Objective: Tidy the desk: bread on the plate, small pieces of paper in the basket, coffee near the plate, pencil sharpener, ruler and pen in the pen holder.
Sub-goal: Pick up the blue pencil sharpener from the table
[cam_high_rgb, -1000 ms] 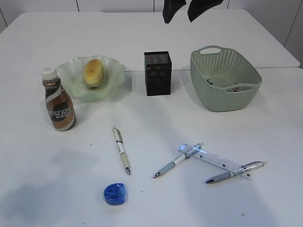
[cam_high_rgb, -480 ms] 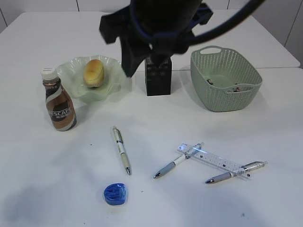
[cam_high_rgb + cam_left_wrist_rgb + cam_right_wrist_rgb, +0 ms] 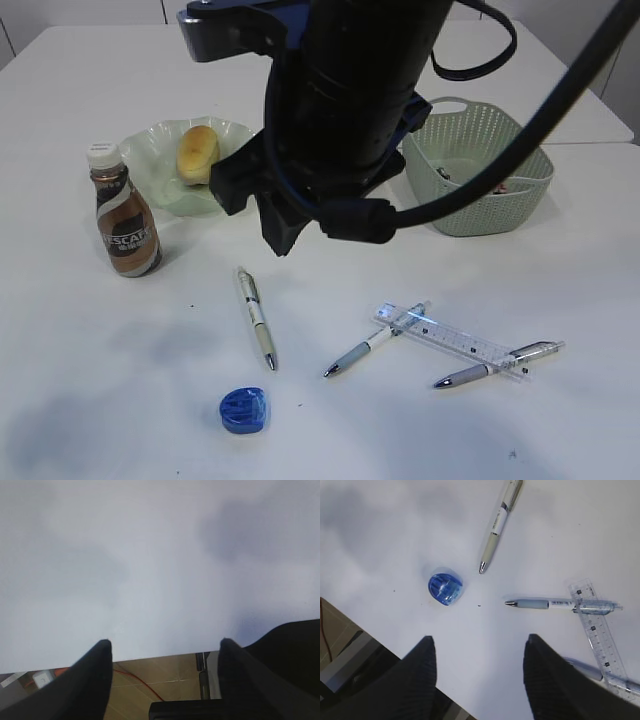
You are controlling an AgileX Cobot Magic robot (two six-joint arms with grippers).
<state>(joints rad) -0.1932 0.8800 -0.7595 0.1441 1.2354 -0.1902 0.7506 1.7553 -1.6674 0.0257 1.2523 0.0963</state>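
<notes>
My right end effector (image 3: 477, 667) is partly open, empty; pencil sharpener (image 3: 445, 588) looks light, hard, slick, so I'd pinch its flat sides.

Three pens (image 3: 256, 319) (image 3: 375, 340) (image 3: 497, 363), one ruler (image 3: 455, 338), one blue pencil sharpener (image 3: 244, 409), one Nescafe bottle (image 3: 124, 212), one bread roll (image 3: 197, 152), one ruffled plate (image 3: 150, 165), one basket (image 3: 480, 200).

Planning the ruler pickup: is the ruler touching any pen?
Touching. The right wrist view shows the ruler lying directly across a grey-grip pen.
</notes>
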